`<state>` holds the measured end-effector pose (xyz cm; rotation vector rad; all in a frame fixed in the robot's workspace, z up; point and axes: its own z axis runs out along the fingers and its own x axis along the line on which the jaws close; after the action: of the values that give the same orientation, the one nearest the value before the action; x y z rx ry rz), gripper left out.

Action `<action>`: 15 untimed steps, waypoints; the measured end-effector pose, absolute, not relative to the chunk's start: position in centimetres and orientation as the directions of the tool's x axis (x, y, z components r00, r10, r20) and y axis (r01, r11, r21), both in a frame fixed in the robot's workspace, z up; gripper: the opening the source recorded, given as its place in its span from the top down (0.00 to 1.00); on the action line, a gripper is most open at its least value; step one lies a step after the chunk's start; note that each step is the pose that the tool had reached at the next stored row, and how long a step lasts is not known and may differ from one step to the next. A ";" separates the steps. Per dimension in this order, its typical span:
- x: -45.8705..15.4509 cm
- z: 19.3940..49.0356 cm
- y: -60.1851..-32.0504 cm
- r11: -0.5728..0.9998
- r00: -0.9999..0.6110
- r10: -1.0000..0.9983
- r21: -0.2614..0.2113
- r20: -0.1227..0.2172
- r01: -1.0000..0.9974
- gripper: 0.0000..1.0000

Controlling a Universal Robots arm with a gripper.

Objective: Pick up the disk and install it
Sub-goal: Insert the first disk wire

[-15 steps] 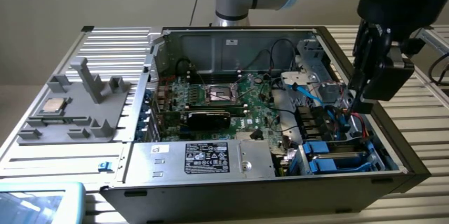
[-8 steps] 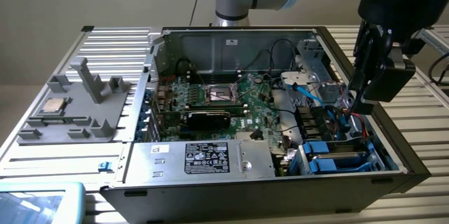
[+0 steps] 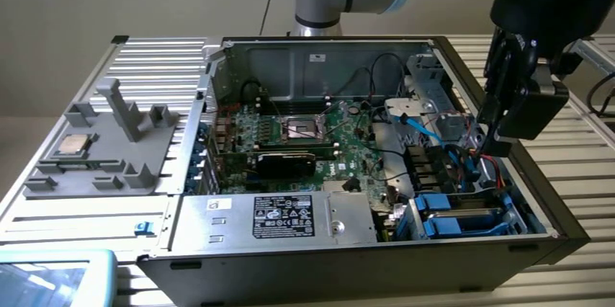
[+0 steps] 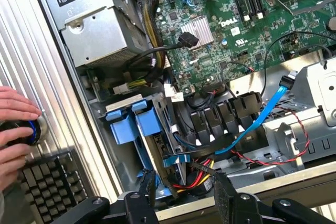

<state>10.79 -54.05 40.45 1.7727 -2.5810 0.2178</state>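
The disk [image 3: 459,215] stands on edge in the drive bay at the near corner of the open computer case [image 3: 183,264], on the exterior view's right. Its blue rails [image 4: 137,124] show, and its label face is hidden. My gripper [image 3: 492,141] hangs above the case's side wall, higher than the bay and apart from the disk. In the wrist view my gripper [image 4: 186,198] is open, its two black fingers [image 4: 147,192] spread, with only the bay and its cables between them.
A silver power supply [image 3: 279,217] with a black label sits beside the bay. The motherboard [image 3: 298,134] fills the case floor. A blue cable [image 4: 262,114] and red wires cross near the bay. A grey fixture [image 3: 106,148] holds a processor chip [image 3: 72,145]. A person's hand [image 4: 16,124] rests by a keyboard [image 4: 47,177].
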 end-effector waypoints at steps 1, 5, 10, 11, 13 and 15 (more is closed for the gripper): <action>10.8 40.4 -54.1 0.352 -0.362 -0.929 -0.113 0.081 -0.929 0.44; 10.7 40.4 -55.0 0.353 -0.362 -0.929 -0.112 0.077 -0.929 0.44; 10.7 40.4 -56.0 0.350 -0.358 -0.932 -0.107 0.065 -0.931 0.44; 10.6 40.4 -56.1 0.347 -0.355 -0.933 -0.106 0.060 -0.932 0.44; 10.5 40.4 -56.1 0.335 -0.342 -0.938 -0.102 0.051 -0.936 0.44; 10.5 40.4 -56.1 0.309 -0.315 -0.948 -0.102 0.049 -0.946 0.44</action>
<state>10.46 -56.14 40.38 1.8503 -2.5573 0.1761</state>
